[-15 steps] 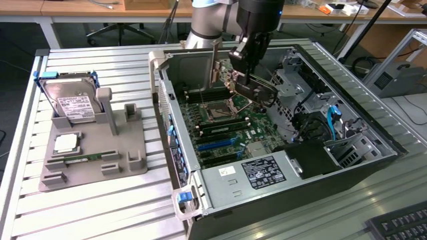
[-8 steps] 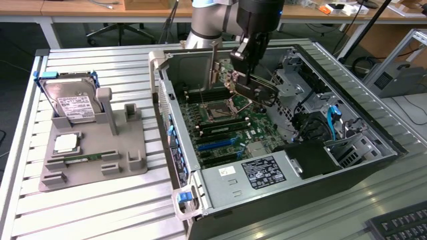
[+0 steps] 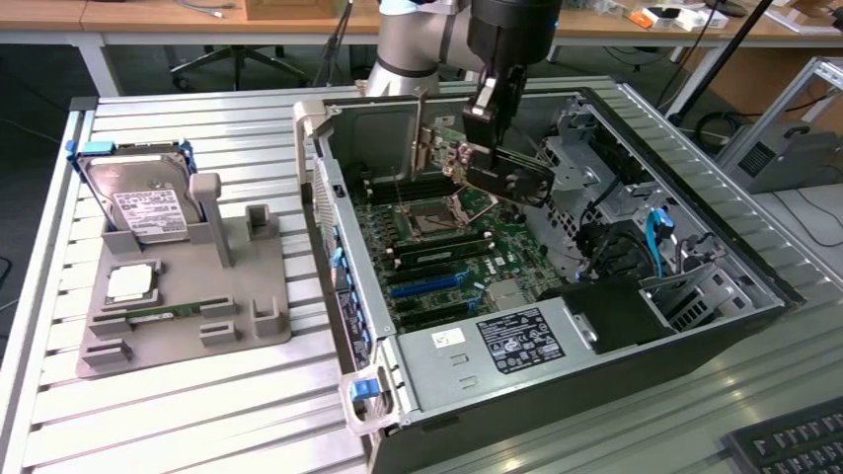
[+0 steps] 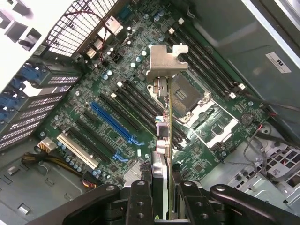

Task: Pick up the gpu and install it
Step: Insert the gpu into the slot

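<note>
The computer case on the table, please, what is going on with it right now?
A robot arm is working over the open computer case. Its gripper is closed on the gpu and holds it on edge above the motherboard, with the silver bracket pointing away from the wrist. The card does not look seated in a slot yet. On the exterior view's left, a grey holder carries a hard drive.

One gpu [image 3: 504,180], one computer case [image 3: 593,395], one hard drive [image 3: 148,207], one grey holder [image 3: 257,296], perhaps one RAM stick [image 3: 158,312].
</note>
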You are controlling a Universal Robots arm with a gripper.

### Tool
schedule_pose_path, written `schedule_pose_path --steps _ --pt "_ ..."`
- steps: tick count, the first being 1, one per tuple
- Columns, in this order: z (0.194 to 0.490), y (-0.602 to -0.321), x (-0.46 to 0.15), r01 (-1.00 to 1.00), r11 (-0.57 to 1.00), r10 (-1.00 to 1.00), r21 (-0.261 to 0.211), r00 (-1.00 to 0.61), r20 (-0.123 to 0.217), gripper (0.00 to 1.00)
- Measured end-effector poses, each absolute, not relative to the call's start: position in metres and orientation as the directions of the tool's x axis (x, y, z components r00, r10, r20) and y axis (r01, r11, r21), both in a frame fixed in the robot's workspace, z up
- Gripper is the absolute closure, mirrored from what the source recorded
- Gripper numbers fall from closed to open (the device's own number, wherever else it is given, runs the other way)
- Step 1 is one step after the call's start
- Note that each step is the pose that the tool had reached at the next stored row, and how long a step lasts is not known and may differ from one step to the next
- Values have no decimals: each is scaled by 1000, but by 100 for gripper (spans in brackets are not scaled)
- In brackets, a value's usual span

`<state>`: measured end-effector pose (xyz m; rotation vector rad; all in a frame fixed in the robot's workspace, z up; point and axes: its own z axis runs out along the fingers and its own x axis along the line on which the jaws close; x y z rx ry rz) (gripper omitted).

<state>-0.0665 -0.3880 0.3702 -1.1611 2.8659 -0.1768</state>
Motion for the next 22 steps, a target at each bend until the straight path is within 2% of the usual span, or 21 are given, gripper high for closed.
schedule_pose_path --steps 22 --pt "369 -388 -66 -762 633 -768 -135 -641 16 73"
